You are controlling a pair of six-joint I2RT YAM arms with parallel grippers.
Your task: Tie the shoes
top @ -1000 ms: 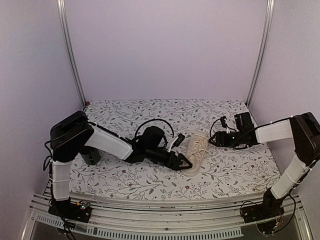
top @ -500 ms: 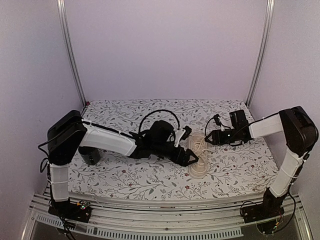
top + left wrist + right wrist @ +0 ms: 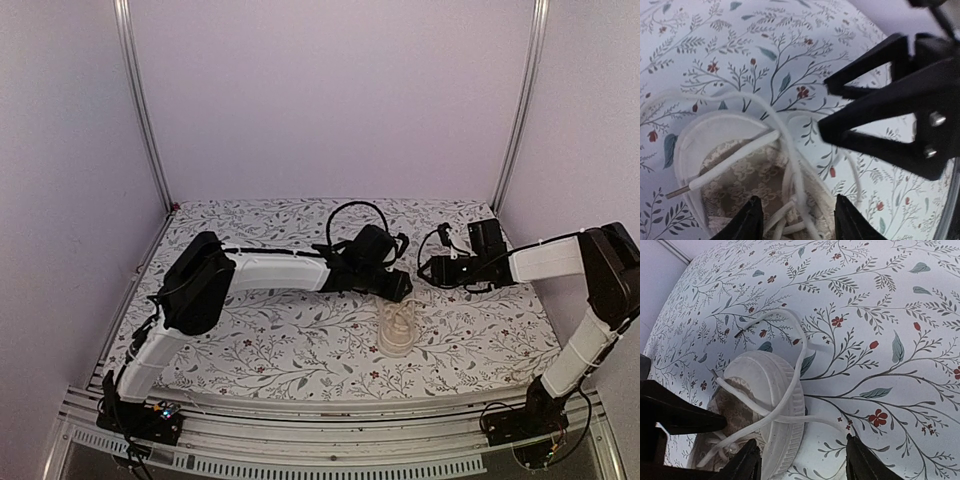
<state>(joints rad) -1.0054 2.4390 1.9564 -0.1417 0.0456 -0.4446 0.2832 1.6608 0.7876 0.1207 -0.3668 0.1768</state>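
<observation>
The cream sneaker (image 3: 398,326) lies mid-table, toe toward the front edge. Its heel and lacy lining show in the left wrist view (image 3: 735,165) and the right wrist view (image 3: 767,390). Pale laces (image 3: 790,150) lie loose over the shoe's opening and trail onto the cloth (image 3: 790,335). My left gripper (image 3: 393,288) is open just in front of the heel, jaws spread over the opening with the laces between them (image 3: 800,220). My right gripper (image 3: 430,271) is open to the right of the heel, low over the cloth (image 3: 805,462); one lace runs to its right fingertip (image 3: 860,460).
The table wears a floral cloth (image 3: 250,350). Metal posts (image 3: 140,110) and lilac walls close in the back and sides. The two grippers sit close together, nearly tip to tip, at the shoe's heel end. Black cables (image 3: 355,212) loop above the left wrist.
My left arm has stretched out to the back right, taking its gripper from the shoe's left side to over the opening at the heel end. The shoe has turned toe-forward. The right gripper shifted slightly.
</observation>
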